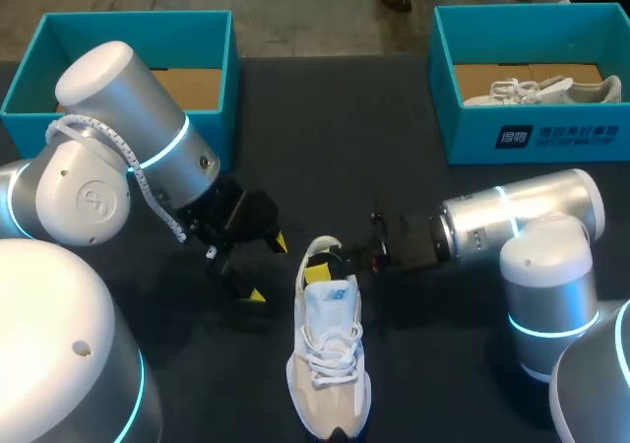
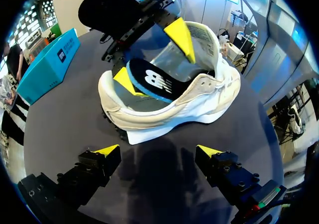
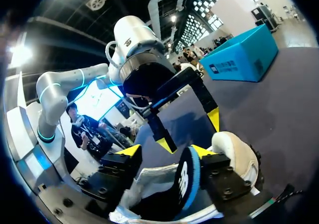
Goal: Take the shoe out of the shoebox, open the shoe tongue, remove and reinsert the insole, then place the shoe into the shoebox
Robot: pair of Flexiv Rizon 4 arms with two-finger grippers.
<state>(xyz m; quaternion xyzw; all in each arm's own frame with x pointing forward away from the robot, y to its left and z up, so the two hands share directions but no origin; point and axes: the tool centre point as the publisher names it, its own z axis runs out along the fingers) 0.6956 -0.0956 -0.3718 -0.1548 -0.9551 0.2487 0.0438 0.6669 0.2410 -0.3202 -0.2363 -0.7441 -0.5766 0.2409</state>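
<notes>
Shoe (image 1: 330, 364) out of the box, upright on its sole on the dark tabletop (image 1: 325, 128), between my two arms, heel toward the far edge.

Right end effector (image 1: 335, 259) at the heel opening, fingers apart and dipping into the shoe. Right wrist view: insole (image 3: 187, 181) stands on edge between my fingers, close against one of them, the other well clear of it. Left wrist view: insole (image 2: 149, 79) curls up out of the shoe's (image 2: 199, 104) opening, dark blue side showing.

Left end effector (image 2: 158, 150) just beside the heel, fingers spread, nothing between them, touching nothing.

One teal shoebox (image 1: 118, 20) at the far left corner. A second teal shoebox (image 1: 532, 138) at the far right holds another pale shoe (image 1: 541, 91).
</notes>
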